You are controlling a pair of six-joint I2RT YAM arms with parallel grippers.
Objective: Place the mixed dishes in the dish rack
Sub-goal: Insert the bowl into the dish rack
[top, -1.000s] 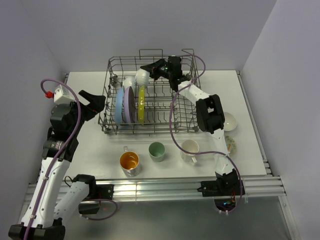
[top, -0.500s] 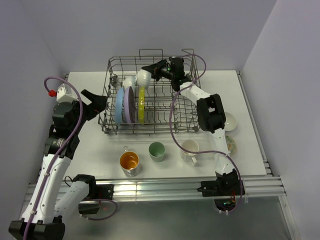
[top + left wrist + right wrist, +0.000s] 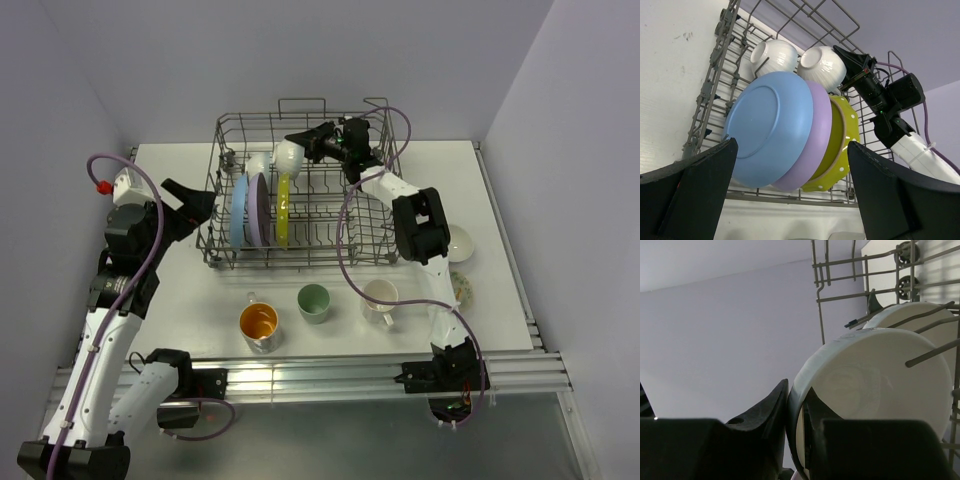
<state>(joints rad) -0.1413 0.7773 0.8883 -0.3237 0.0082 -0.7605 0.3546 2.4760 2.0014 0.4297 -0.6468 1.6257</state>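
Right arm outstretched, pincer clamping bowl, perhaps tilted.

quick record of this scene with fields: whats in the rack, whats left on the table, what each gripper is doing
dish rack: blue plate, lavender plate, yellow-green plate on edge side by side; racked white bowl behind them
right gripper: shut on rim of held white bowl, beside the racked one
left gripper: open, empty, at the rack's left side
table, front: orange-inside cup, pale green cup, white mug
table, right: loose white bowl, floral bowl
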